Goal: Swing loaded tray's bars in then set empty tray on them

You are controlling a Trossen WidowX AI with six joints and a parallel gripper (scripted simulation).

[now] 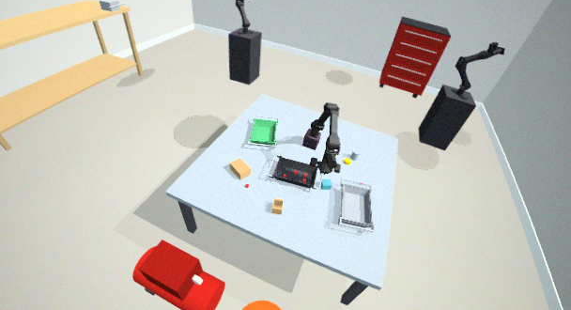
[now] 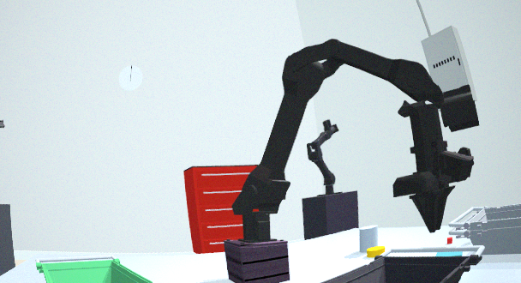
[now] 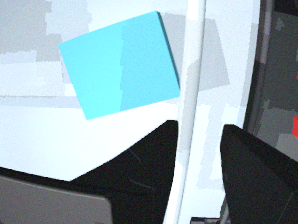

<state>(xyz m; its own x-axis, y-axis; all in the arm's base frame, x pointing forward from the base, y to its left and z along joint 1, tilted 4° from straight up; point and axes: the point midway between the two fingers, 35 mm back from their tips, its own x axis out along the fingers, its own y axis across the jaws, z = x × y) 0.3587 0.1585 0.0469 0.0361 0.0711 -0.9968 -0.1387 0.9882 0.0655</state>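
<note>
The loaded black tray [image 1: 282, 163] [image 2: 362, 270] [image 3: 252, 100] stands mid-table with several red blocks inside. Its left wire bar [image 1: 270, 166] and right wire bar [image 1: 321, 180] [image 2: 433, 249] [image 3: 193, 75] are both swung out past its ends. The empty grey tray [image 1: 356, 205] [image 2: 501, 236] stands on the table to the right in the top view. My gripper [image 1: 325, 171] [image 2: 434, 230] [image 3: 198, 133] points down above the black tray's right bar. Its fingers are a little apart with nothing held. In the wrist view the bar passes beneath the gap, close to the left fingertip.
A cyan block [image 1: 326, 184] [image 3: 120, 65] lies just outside the right bar. A yellow disc [image 1: 347, 161] [image 2: 375, 251] and a grey cylinder [image 1: 355, 155] [image 2: 368, 238] stand behind it. A green tray [image 1: 264, 131] [image 2: 81, 273] and tan blocks [image 1: 240, 168] [image 1: 277, 207] are farther left.
</note>
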